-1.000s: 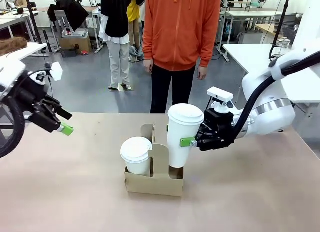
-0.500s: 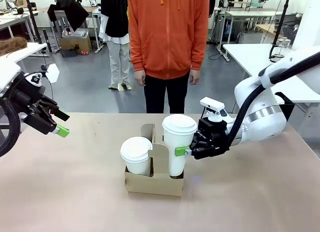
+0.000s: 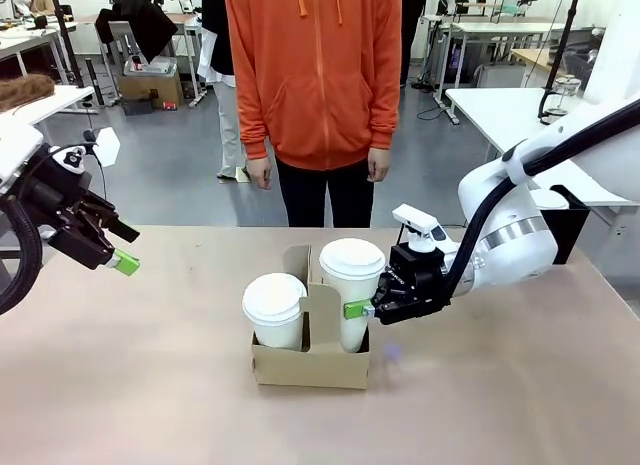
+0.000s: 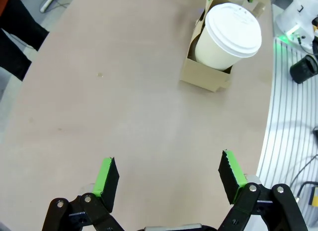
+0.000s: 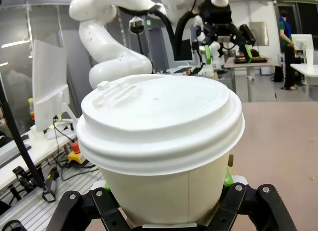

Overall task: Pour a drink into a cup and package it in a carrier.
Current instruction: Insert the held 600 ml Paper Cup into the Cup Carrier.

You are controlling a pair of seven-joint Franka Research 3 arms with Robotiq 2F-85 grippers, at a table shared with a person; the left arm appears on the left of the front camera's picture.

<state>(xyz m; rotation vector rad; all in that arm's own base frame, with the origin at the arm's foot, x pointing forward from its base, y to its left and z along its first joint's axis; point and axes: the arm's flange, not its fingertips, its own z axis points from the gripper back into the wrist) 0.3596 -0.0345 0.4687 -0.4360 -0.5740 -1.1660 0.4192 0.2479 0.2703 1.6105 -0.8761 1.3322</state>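
Note:
The brown cardboard carrier sits mid-table. The tall white lidded cup is being lowered into its right pocket, its bottom hidden behind the carrier wall. My right gripper is shut on the cup's side from the right. In the right wrist view the cup sits close between that gripper's fingers. My left gripper hangs open over the table's left side, holding nothing. The left wrist view shows its gripper with pads wide apart, well away from the carrier. The drink is hidden.
A second white lidded cup fills the carrier's left pocket, also the cup in the left wrist view. A person in an orange hoodie stands at the far edge, hands down. Bare tabletop lies around the carrier.
My right gripper has been lowering the tall cup down into the carrier's right pocket. The person has stepped to the left. My left arm has barely moved.

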